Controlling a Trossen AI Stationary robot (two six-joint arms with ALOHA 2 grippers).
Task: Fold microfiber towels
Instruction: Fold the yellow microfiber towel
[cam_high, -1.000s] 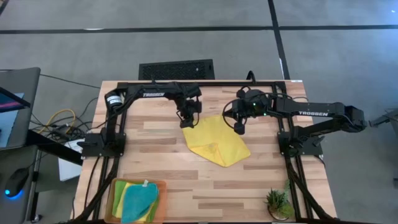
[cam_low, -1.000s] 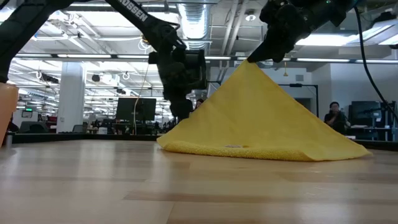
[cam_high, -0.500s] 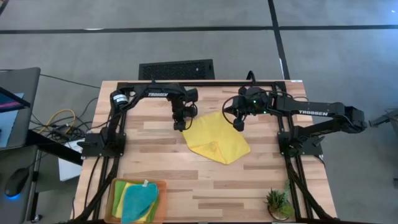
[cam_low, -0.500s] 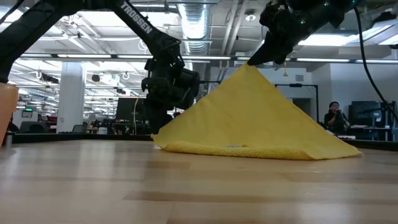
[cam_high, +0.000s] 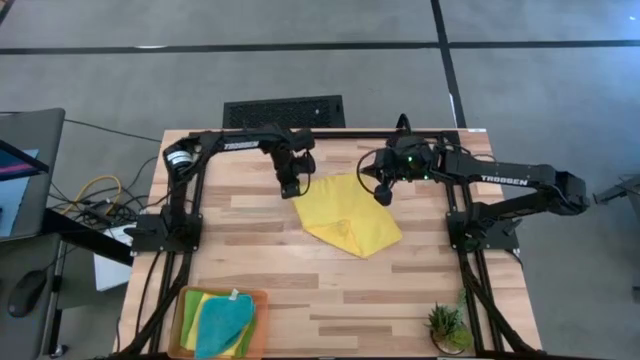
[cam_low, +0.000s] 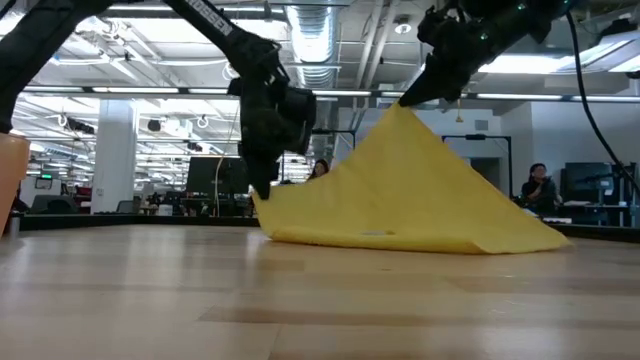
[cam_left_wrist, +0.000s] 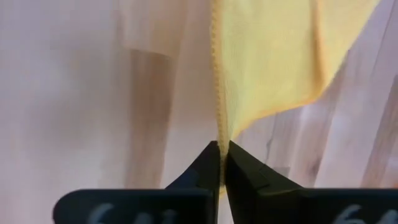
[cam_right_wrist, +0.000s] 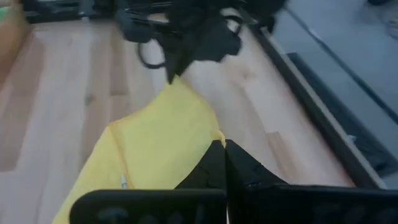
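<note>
A: Where do the arms stand?

B: Both reach in over the far half of the wooden table (cam_high: 260, 270); the left arm runs from its mount on the left side, elbow bent, with the left gripper (cam_high: 292, 189) pointing down at the far-left corner of the yellow towel (cam_high: 348, 215); the right arm stretches in from the right, its wrist bent down, with the right gripper (cam_high: 382, 197) at the towel's far-right corner.

A: And the claws?

B: The left one is pinched closed on the towel's hem; in the left wrist view the two dark fingers (cam_left_wrist: 205, 168) meet with the yellow edge (cam_left_wrist: 261, 68) caught between them; the right one is likewise clamped tight on its corner, the fingertips pressed together over the cloth (cam_right_wrist: 161, 143) in the right wrist view.

A: How does the towel hang?

B: From table height the right gripper (cam_low: 408, 98) holds its corner high, so the cloth (cam_low: 410, 190) slopes down from that peak like a tent; the left gripper (cam_low: 258, 188) holds the other corner low, just above the tabletop; the towel's lower edge rests on the wood.

A: The other towels?

B: A lime green towel (cam_high: 193, 308), a teal towel (cam_high: 226, 322) and a bit of yellow lie piled in the orange tray (cam_high: 262, 300) at the table's near-left corner, well apart from both arms; a small potted plant (cam_high: 446, 326) sits at the near-right corner.
</note>
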